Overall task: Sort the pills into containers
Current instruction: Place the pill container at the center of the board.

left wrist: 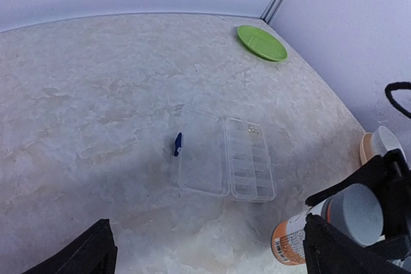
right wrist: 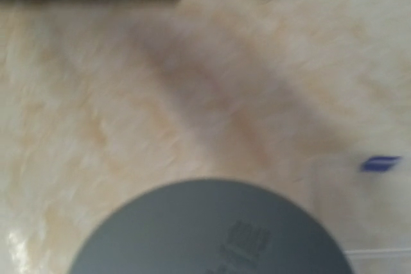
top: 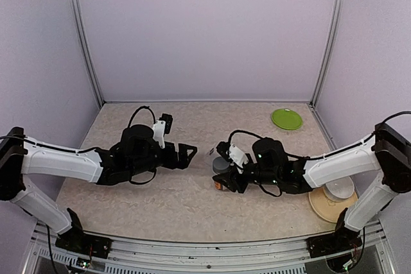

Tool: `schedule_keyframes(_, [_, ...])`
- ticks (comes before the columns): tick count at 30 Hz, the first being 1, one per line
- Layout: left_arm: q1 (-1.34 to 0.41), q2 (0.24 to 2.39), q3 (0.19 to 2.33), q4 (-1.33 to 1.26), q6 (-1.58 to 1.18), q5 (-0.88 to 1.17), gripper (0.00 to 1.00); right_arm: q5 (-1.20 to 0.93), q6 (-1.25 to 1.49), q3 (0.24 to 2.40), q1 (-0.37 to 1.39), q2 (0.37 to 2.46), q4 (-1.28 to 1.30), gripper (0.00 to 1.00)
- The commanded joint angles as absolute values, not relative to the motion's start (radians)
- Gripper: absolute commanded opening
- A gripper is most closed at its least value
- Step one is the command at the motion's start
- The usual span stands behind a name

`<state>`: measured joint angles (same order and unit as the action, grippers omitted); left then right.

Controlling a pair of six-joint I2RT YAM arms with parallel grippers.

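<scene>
The containers are the compartments (left wrist: 249, 158) of a clear pill box lying open on the table, its lid (left wrist: 204, 158) folded out to the left. A dark blue label is at the lid's left edge and also shows in the right wrist view (right wrist: 380, 163). My left gripper (left wrist: 207, 222) hovers open and empty in front of the box (top: 183, 155). My right gripper (top: 226, 178) is shut on an orange pill bottle (left wrist: 292, 242) with a grey cap (right wrist: 212, 229), in front of the box.
A round green plate (left wrist: 261, 42) lies at the far right near the back wall (top: 286, 119). A white bowl on a tan plate (top: 334, 198) stands at the right edge, close to the right arm.
</scene>
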<state>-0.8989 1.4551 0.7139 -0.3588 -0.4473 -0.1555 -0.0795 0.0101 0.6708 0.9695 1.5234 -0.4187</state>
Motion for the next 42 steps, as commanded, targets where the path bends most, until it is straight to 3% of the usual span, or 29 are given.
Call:
schedule_keyframes(1, [-0.900,1.367,0.658,-0.405,-0.417,-0.194,0.99,-0.100,-0.006,0.720,1.003,1.622,-0.537,0.53])
schedule_keyframes(12, [-0.906,1.323,0.596,-0.443,-0.384,-0.190,0.98,-0.137,0.006,0.723,1.012,1.751,-0.619,0.57])
schedule_keyframes(24, [-0.910,1.336,0.630,-0.440,-0.308,-0.148,0.99,-0.117,-0.010,0.721,1.014,1.719,-0.577,0.74])
schedule_keyframes(30, [-0.911,1.333,0.642,-0.454,-0.246,-0.069,0.99,-0.111,-0.009,0.701,1.016,1.602,-0.514,0.85])
schedule_keyframes(31, [-0.911,1.331,0.645,-0.454,-0.236,-0.058,0.99,-0.110,-0.013,0.699,1.014,1.575,-0.498,0.94])
schedule_keyframes(33, [-0.911,1.334,0.653,-0.449,-0.210,-0.034,0.99,-0.100,-0.026,0.696,1.015,1.519,-0.456,1.00])
schedule_keyframes(42, [-0.910,1.404,0.777,-0.364,-0.060,0.135,0.99,0.008,-0.045,0.608,1.015,1.271,-0.380,1.00])
